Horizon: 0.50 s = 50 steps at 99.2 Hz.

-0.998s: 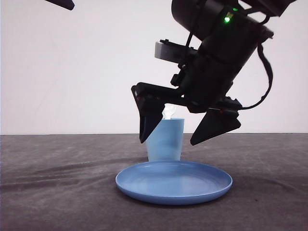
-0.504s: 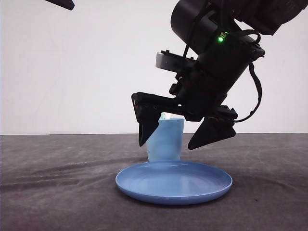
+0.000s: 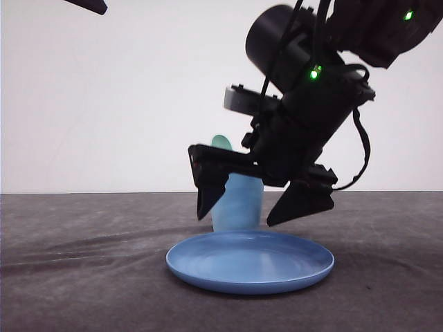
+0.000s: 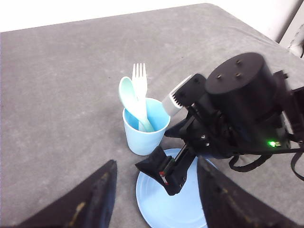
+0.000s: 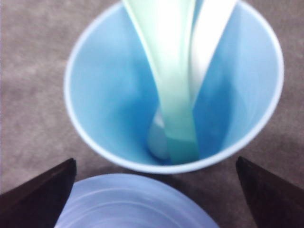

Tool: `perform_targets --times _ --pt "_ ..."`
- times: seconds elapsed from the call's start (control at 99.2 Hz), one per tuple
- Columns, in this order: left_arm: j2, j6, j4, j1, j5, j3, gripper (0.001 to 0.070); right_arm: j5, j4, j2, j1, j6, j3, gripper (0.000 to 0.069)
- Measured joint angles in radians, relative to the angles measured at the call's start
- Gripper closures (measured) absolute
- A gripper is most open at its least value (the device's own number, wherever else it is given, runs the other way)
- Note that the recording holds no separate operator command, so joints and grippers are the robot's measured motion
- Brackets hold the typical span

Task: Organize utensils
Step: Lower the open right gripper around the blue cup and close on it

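Pale mint-green plastic spoon [image 4: 128,97] now stands beside white plastic fork [image 4: 139,85] in light blue cup [image 4: 142,135]; right claw [image 3: 259,200] has lowered, apart, empty. Left claw [image 4: 154,199] apart. Likely done.

You find no readable text, label, brand, number or sign on anything here, not on the cup [image 4: 145,133] nor the plate [image 3: 250,263].

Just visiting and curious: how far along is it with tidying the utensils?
It looks nearly done. The fork and spoon both stand in the blue cup behind the plate. The right hand hangs open and empty above the plate. Nothing seems left except pulling away.
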Motion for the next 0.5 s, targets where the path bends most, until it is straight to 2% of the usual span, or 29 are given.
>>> perform_targets --times 0.504 --pt "0.000 0.018 0.000 0.000 0.000 0.000 0.0388 0.000 0.053 0.001 -0.022 0.000 0.019 0.0012"
